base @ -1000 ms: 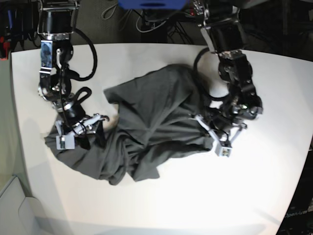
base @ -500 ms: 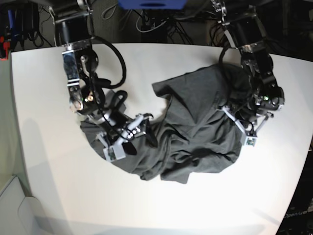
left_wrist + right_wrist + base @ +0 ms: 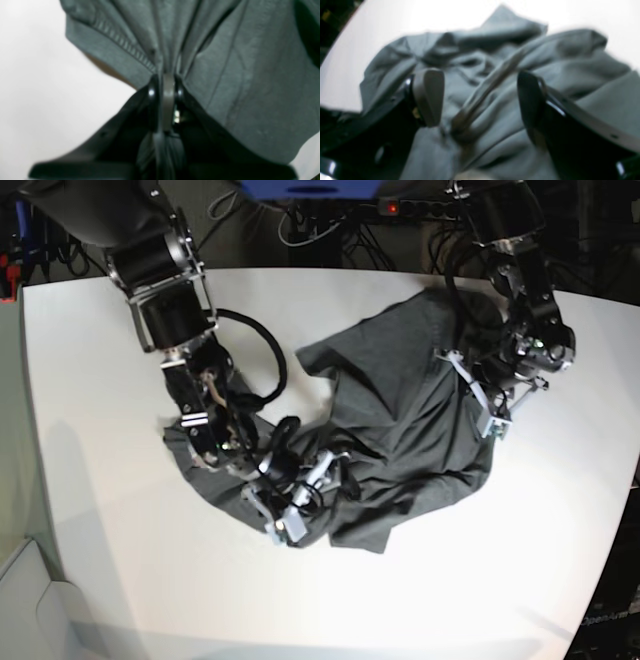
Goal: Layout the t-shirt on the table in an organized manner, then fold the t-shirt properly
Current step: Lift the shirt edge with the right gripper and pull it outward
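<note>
The dark grey t-shirt (image 3: 400, 430) lies crumpled on the white table (image 3: 100, 560), bunched from middle left to upper right. My left gripper (image 3: 462, 380), on the right of the base view, is shut on a gathered fold of the t-shirt (image 3: 250, 87). The left wrist view shows that fold pinched in the left gripper (image 3: 166, 85), beside a stitched hem. My right gripper (image 3: 335, 475) stands open low over the shirt's front edge. In its wrist view the right gripper (image 3: 480, 100) straddles a raised ridge of the t-shirt (image 3: 582, 82) without closing on it.
Cables and dark equipment (image 3: 320, 220) run along the far edge of the table. Bare white tabletop (image 3: 420, 15) surrounds the shirt on all sides, widest at the front (image 3: 450, 600). The table's left edge (image 3: 25, 480) drops off to a grey floor.
My right gripper has travelled right and forward across the shirt and opened wide. The left gripper, still shut on the cloth, has drawn it back and to the right.
</note>
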Robot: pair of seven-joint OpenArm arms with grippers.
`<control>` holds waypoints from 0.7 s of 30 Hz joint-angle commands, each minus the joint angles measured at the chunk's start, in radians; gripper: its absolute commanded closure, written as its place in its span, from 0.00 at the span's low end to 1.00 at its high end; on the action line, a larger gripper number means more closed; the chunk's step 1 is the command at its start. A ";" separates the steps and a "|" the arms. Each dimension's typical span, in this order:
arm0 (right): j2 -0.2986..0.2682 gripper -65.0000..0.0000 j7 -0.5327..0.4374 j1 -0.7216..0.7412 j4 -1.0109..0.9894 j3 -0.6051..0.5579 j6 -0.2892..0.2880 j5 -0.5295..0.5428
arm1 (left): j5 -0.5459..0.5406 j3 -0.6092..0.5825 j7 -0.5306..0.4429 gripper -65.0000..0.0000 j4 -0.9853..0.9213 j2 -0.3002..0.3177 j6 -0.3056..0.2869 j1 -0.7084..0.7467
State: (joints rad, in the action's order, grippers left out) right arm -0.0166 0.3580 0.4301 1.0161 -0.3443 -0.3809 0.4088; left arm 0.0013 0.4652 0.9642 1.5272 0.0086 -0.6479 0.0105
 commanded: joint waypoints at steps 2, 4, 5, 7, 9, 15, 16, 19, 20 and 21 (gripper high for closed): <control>-0.003 0.29 -0.047 0.042 -0.018 0.004 -0.003 0.011 | -0.001 -0.001 0.003 0.99 0.020 0.006 -0.003 0.001; 0.010 0.29 -0.066 0.054 -0.049 0.001 -0.003 0.009 | -0.001 -0.001 0.003 0.99 0.034 0.001 -0.003 0.001; 0.014 0.29 -0.075 0.062 -0.069 0.001 -0.003 0.009 | -0.001 -0.003 0.005 0.99 0.040 0.000 -0.003 0.003; 0.017 0.29 -0.096 0.074 -0.115 0.001 -0.003 0.009 | -0.001 -0.004 0.008 0.99 0.059 -0.002 -0.003 0.012; 0.030 0.29 -0.113 0.075 -0.144 -0.020 -0.003 0.009 | -0.001 -0.004 0.014 0.99 0.083 -0.003 -0.003 0.015; 0.037 0.30 -0.216 0.075 -0.257 -0.172 -0.002 0.009 | -0.002 -0.004 0.014 0.99 0.098 -0.003 -0.003 0.035; 0.037 0.30 -0.230 0.075 -0.268 -0.186 -0.002 0.009 | -0.002 -0.003 0.014 0.99 0.098 -0.003 -0.003 0.041; 0.037 0.36 -0.271 0.075 -0.309 -0.212 -0.002 0.009 | -0.002 -0.003 0.003 0.99 0.098 -0.003 -0.005 0.056; 0.037 0.40 -0.282 0.075 -0.325 -0.212 -0.002 0.009 | -0.002 -0.003 0.003 0.99 0.098 -0.003 -0.005 0.059; 0.037 0.45 -0.294 0.077 -0.342 -0.212 -0.002 0.009 | -0.002 -0.003 0.003 0.99 0.098 -0.003 -0.005 0.064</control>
State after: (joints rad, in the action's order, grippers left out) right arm 0.0166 0.0471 0.4866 0.6670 -0.5575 -0.3771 0.4126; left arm 0.0059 0.4629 0.9756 1.6100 0.0002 -0.6514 0.0834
